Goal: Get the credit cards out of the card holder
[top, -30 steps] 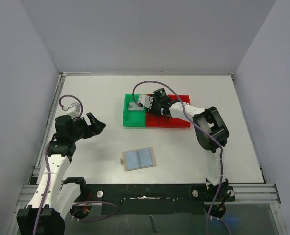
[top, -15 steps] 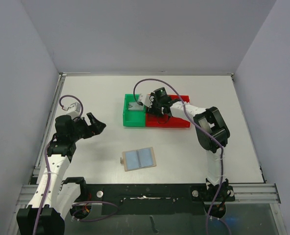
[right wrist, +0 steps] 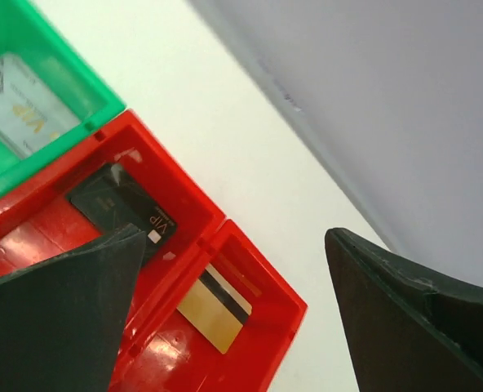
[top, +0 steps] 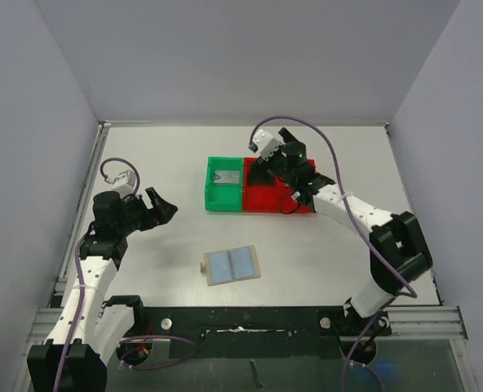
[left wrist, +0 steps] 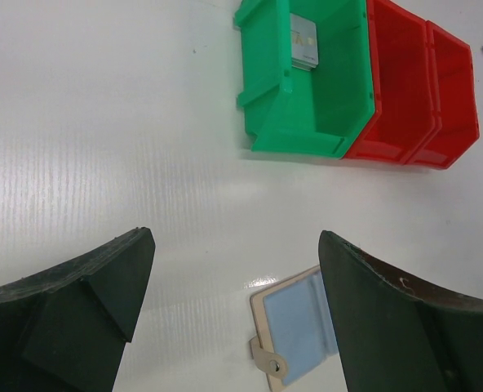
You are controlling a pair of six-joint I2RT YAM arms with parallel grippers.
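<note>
Green bin [left wrist: 278, 114]: stands on the white table [left wrist: 103, 122], seen from a slant.
Silver-grey card [left wrist: 303, 42]: lies flat inside the green bin, at its far end (print too small to read).
Red bins [left wrist: 396, 82]: two, side by side, the nearer one touching the green bin's right wall.
Card holder [left wrist: 299, 331]: well apart from the green bin, on its near side; open, light-blue pockets up, snap tab at its left edge.
Left gripper [left wrist: 235, 238]: nearer than the green bin, fingers spread wide, nothing between them.
</note>
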